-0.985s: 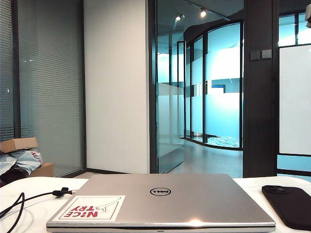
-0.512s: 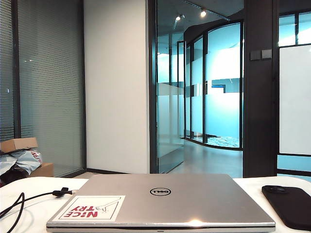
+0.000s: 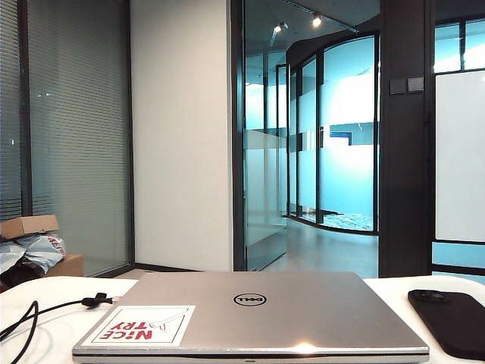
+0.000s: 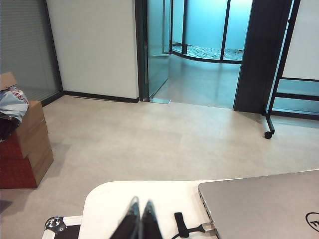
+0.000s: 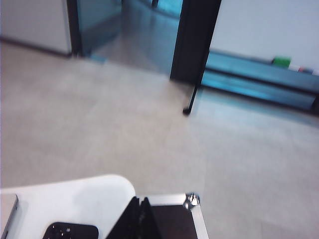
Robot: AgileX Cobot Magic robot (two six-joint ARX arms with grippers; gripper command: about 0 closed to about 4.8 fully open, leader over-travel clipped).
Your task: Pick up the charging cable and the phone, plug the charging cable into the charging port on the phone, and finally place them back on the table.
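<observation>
Left gripper (image 4: 139, 219) and right gripper (image 5: 138, 217), fingers pressed together and empty, hover above the white surface (image 3: 45, 322) flanking the Dell laptop (image 3: 250, 315), the charging cable (image 3: 45, 309) and the phone (image 3: 455, 318) lying separately.

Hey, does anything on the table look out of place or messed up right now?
Nothing stands out. The phone lies flat right of the closed laptop, the cable trails loosely on its left, and both grippers, left and right, are shut and empty.

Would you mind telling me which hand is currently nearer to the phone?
Right. The right hand, shut, hovers just beside the phone at the table's right end. The left hand, also shut, sits by the charging cable, across the laptop.
</observation>
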